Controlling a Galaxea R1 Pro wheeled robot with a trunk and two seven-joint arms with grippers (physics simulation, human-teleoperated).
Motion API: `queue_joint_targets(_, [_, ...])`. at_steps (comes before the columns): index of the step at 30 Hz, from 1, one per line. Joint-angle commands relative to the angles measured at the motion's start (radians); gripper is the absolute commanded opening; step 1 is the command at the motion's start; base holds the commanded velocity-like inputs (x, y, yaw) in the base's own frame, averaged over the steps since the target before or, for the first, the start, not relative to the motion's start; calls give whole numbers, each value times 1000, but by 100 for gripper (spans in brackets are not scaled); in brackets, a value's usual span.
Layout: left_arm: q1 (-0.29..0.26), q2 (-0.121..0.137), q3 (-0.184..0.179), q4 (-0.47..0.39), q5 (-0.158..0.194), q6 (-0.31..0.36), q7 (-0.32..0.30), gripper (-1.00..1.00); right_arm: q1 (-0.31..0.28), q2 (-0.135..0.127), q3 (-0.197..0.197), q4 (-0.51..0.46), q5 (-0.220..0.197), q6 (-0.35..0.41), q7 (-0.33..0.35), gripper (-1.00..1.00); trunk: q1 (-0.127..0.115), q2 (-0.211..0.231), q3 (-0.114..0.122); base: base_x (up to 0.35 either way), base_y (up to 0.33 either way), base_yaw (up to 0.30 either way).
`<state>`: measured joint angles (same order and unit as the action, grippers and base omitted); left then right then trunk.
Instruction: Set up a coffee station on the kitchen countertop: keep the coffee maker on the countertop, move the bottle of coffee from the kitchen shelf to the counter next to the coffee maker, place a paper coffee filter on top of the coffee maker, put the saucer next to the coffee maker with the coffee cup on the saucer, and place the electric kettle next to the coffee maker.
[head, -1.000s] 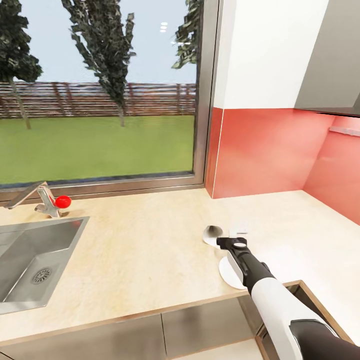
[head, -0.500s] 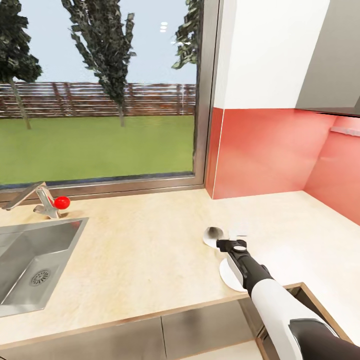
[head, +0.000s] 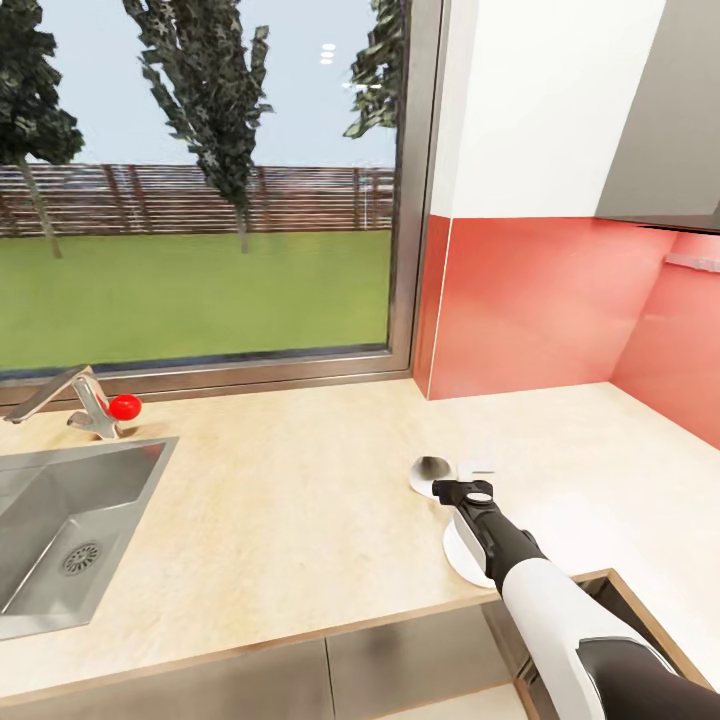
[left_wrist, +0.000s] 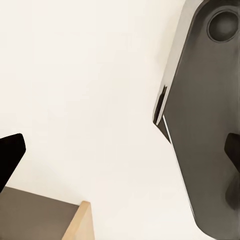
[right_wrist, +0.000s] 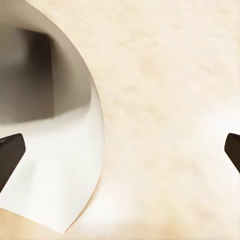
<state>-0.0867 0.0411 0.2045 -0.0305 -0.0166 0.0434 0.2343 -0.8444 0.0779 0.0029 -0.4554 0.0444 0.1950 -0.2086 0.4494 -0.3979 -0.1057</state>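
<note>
Nothing has shifted beyond a slight camera drift: the right gripper (head: 462, 482), jaws wide, hovers over the countertop (head: 280, 500) beside the tipped cup (head: 428, 474), saucer (head: 462, 552) just nearer.

The right arm covers much of the flat round white saucer (head: 456, 548). The right hand (head: 461, 478) hides part of the small white cup (head: 428, 472) lying beside it; its fingertip spacing there is too small to judge. The steel sink (head: 60, 540) runs off the picture's edge.
</note>
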Motion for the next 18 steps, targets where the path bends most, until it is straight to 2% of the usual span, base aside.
queue_joint_targets(1, [0,0,4,-2,-2,5,2,100,-1,0,1,-2,5,8,-3,100,1,-2,-2,1,2,0])
queue_joint_targets(7, [0,0,4,-2,-2,5,2,100,0,0,1,-1,5,8,-3,100,1,-2,-2,1,0,0])
queue_joint_targets(18, [11,0,4,-2,-2,4,2,100,-1,0,1,6,6,8,-3,100,1,-2,-2,76,41,0])
